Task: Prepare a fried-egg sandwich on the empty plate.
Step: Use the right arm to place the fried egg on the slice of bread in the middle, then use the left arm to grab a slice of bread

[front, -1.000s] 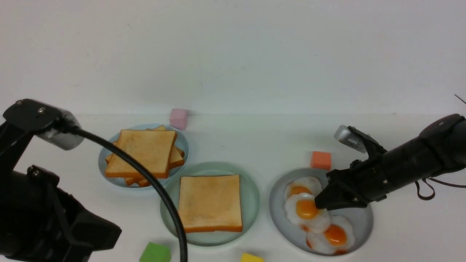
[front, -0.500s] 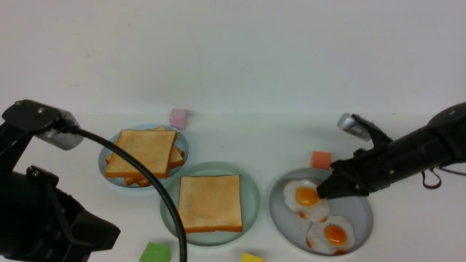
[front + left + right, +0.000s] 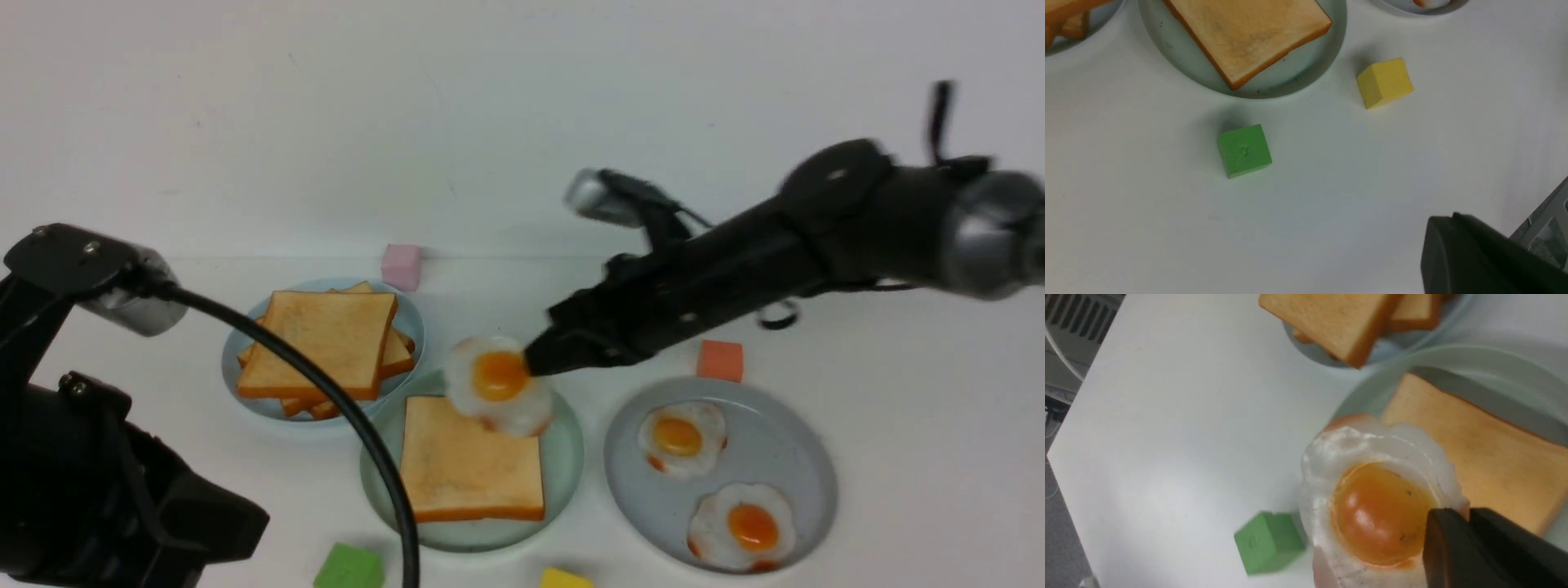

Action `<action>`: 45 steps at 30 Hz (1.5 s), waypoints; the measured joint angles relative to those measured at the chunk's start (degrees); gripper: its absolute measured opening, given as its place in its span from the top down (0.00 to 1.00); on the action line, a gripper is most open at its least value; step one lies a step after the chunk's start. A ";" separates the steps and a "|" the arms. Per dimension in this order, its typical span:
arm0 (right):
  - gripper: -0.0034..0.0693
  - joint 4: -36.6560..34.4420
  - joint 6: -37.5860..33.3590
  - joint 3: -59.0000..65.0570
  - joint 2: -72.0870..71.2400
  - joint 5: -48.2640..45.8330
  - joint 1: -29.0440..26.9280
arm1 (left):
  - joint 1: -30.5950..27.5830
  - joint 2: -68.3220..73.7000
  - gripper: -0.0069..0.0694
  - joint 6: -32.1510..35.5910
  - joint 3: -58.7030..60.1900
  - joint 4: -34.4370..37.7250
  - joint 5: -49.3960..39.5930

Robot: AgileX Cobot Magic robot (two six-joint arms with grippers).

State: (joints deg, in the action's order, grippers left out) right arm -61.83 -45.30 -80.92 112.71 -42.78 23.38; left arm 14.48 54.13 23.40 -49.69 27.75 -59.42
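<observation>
The pale mint-green plate (image 3: pixel 563 457) carries one square toast slice (image 3: pixel 469 469). My right gripper (image 3: pixel 531 363) is shut on the rim of a white fried egg (image 3: pixel 494 384) with an orange yolk and holds it in the air over the toast's far right corner. The right wrist view has the egg (image 3: pixel 1372 506) pinched between the dark fingertips (image 3: pixel 1437 539), above the toast (image 3: pixel 1486 457) and the plate rim (image 3: pixel 1453 355). In the left wrist view my left gripper (image 3: pixel 1453 220) is shut and holds nothing, high above the table near the table's front, apart from the plate (image 3: pixel 1180 61).
A pale-blue plate (image 3: pixel 412 322) holds a fanned pile of toast (image 3: pixel 326 347). Two eggs (image 3: pixel 679 437) (image 3: pixel 743 527) lie on the grey plate (image 3: pixel 784 457). Pink (image 3: pixel 401 265), orange (image 3: pixel 720 360), green (image 3: pixel 349 567) and yellow (image 3: pixel 563 580) cubes dot the table. The left arm's cable (image 3: pixel 359 425) crosses the foreground.
My right gripper closed on an egg on the grey plate, lifted it and carried it left, up over the mint-green plate. The left arm stayed put.
</observation>
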 joint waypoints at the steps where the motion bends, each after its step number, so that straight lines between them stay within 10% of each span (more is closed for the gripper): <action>1: 0.87 -0.71 0.05 -0.65 1.30 0.89 0.65 | 0.00 0.00 0.90 0.00 0.00 0.00 0.00; 17: 0.82 -3.37 0.11 -1.50 9.59 7.63 1.72 | 0.00 0.00 0.88 0.00 0.00 -0.05 -0.35; 27: 0.56 -2.41 0.01 -1.50 9.29 5.78 1.72 | 0.00 0.00 0.87 0.00 0.00 -0.05 -0.29; 35: 0.42 5.74 1.54 -1.50 2.05 2.51 -0.83 | 0.00 0.00 0.86 0.00 0.00 -0.17 0.69; 45: 0.42 26.55 20.52 -1.17 -17.36 -9.60 -6.50 | 0.00 4.13 0.84 -5.48 0.00 5.57 15.42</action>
State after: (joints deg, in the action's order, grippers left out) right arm -35.28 -24.78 -82.09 95.35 -52.38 16.88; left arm 14.48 58.26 17.92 -49.69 33.32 -43.99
